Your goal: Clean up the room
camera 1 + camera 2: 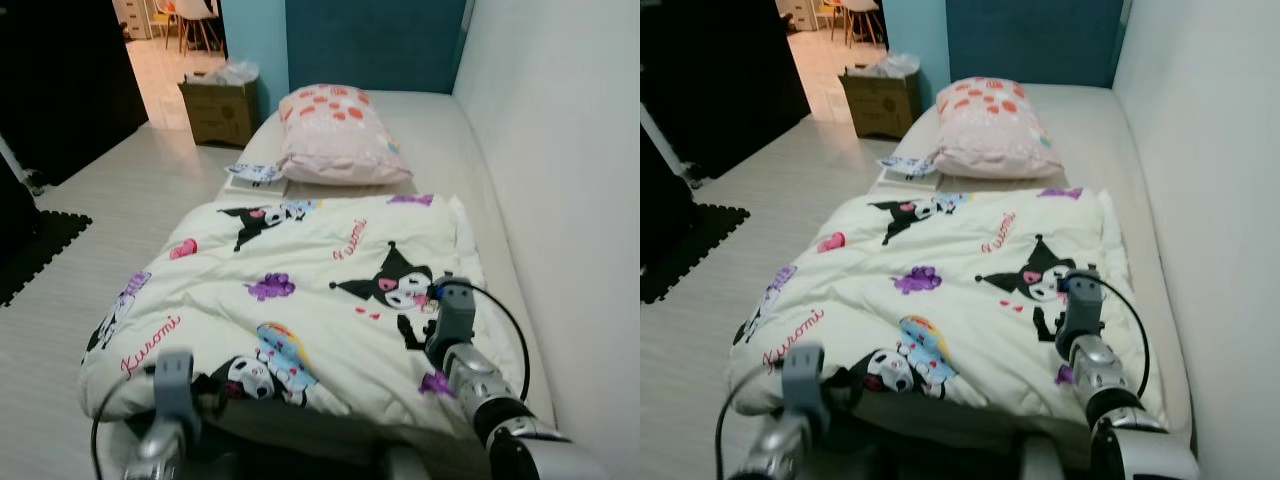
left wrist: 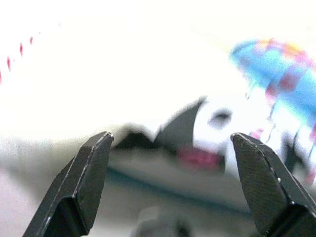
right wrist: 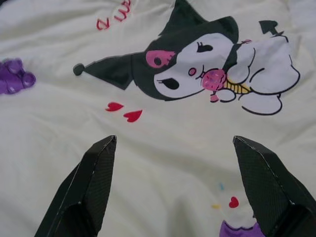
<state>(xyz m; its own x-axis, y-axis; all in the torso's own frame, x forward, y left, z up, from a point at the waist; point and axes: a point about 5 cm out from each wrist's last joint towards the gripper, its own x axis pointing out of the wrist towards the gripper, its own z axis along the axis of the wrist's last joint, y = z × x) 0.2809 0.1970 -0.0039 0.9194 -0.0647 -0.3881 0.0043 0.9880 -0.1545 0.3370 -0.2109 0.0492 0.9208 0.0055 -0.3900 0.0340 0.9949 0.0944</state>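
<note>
Cartoon-print comforter (image 1: 300,300) spread over the near half of a low mattress (image 1: 440,130) that lies along the white wall (image 1: 570,150); its foot edge bunches unevenly toward the robot. Beyond it a pink spotted pillow (image 1: 340,135) rests at the head end, with a small flat book or packet (image 1: 255,176) on the mattress edge just beside the pillow. A cardboard box (image 1: 220,108) stands on the pale floor (image 1: 130,200) near the head corner, and a dark foam mat (image 1: 35,250) lies well apart on the robot's left.

Left gripper (image 2: 170,140) sits low at the bunched foot edge, fingers spread wide and holding nothing. Right gripper (image 3: 175,143) hovers over the printed character on the wall side, fingers likewise spread and empty.

Judged step: taking hold of the comforter to straighten it. Risks: the close, blurred left wrist view gives poor depth cues, so a closing pinch may catch only a thin fold and slip, while uneven pulls from the two arms could skew the comforter or drag it off the floor-side edge.
</note>
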